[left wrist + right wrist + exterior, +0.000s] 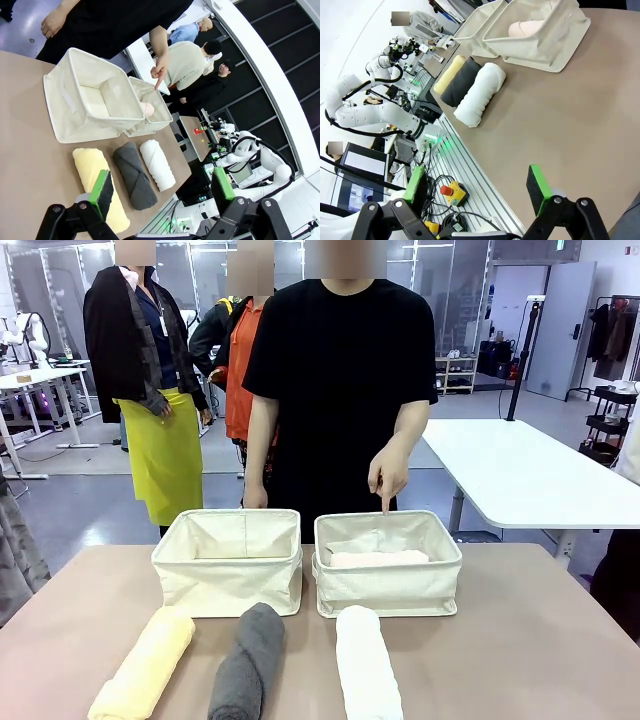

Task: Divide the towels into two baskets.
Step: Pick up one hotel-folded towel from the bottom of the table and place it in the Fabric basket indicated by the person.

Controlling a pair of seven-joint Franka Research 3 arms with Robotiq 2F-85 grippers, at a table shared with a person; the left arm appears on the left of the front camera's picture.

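1. Left gripper and right gripper — both spread apart, holding nothing.
2. Yellow towel, grey towel and white towel lie just before left basket and right basket; grip one mid-roll.
3. Pink towel lies in right basket — person's hand points there.

The front camera sits at the near side of the table, in the middle. It looks straight across at the person on the far side. The left wrist camera floats above the table's left end, tipped sideways, quite near the yellow towel. The right wrist camera hangs farther off, by the near right edge, tipped too. All three see that towel, the grey towel, the white towel, the left basket and the right basket.
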